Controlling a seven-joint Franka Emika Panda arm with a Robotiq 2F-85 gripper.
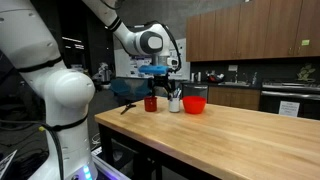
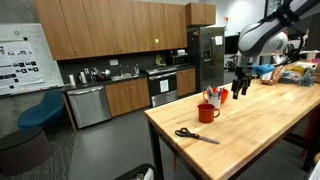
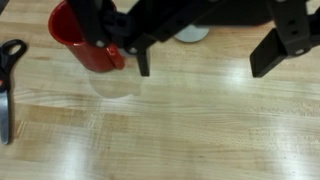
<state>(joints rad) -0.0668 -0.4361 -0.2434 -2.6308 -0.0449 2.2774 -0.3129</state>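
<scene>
Wood tabletop (image 3: 200,130) fills my wrist view, and I've got the gripper (image 3: 205,60) hanging above it, jaws spread wide, nothing in them. The red mug (image 3: 85,40) stands just outside one finger, on the side of the scissors (image 3: 8,85). The white cup (image 3: 190,36) peeks out between the fingers. They stand near one table edge, with open board on the other side.
</scene>
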